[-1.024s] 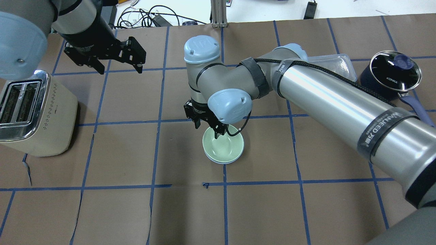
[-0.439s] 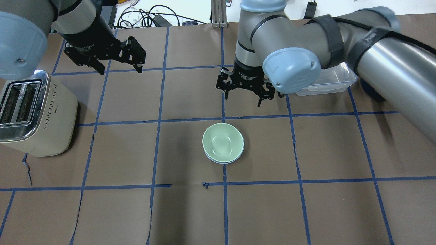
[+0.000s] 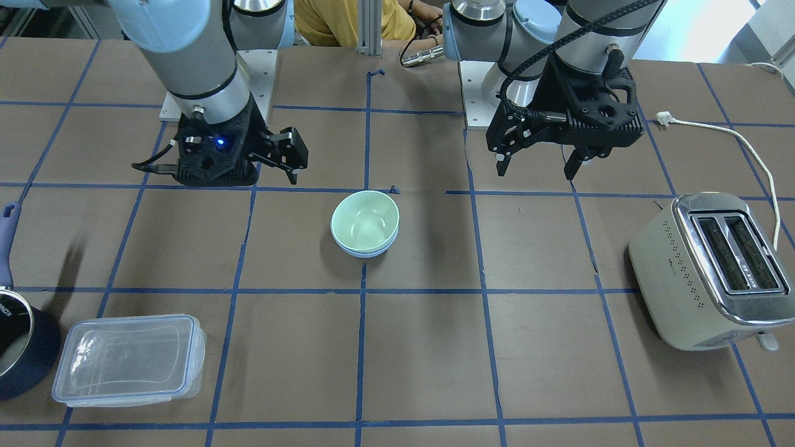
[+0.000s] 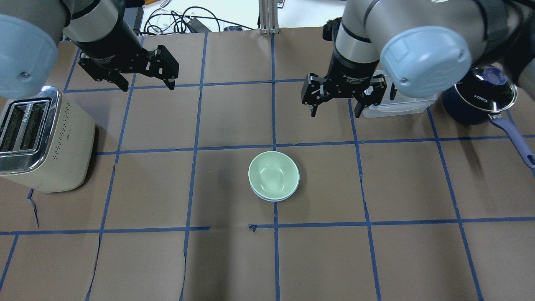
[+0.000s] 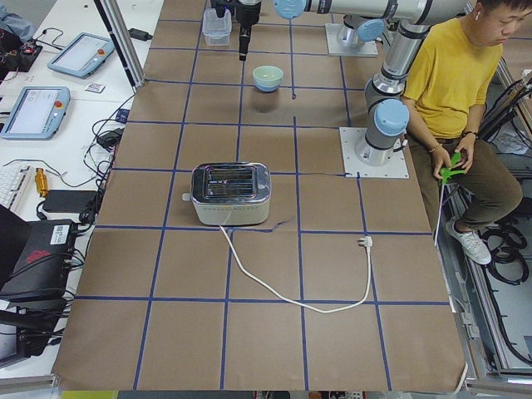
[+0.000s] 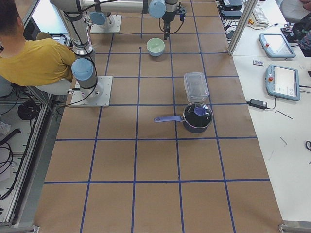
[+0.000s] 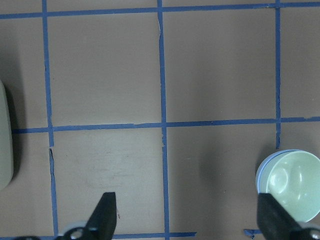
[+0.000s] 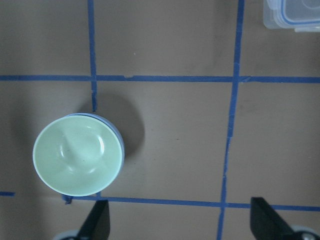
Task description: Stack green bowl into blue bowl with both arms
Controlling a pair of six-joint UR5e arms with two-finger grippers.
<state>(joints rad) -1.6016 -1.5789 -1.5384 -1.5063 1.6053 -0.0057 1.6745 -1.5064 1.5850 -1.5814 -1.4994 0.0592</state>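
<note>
The green bowl [image 4: 273,174] sits inside the blue bowl [image 3: 366,252], near the middle of the surface [image 4: 234,259]. Only a thin blue rim and a part of the blue wall show under the green one. The stacked bowls stand upright on one of the blue tape lines.

The left hand [image 4: 148,88] hangs above the surface, well apart from the bowls, toward the toaster [image 4: 42,138]. Its two fingers are spread wide and there is nothing between them. The right hand [image 4: 336,115] hangs on the other side, also apart from the bowls and high above the surface. Its fingers are also spread wide and hold nothing.

The clear plastic box lies flat with its lid closed on it. Next to it stands the dark blue saucepan [image 4: 480,94] with a glass lid on top. What is inside the saucepan I cannot tell.
</note>
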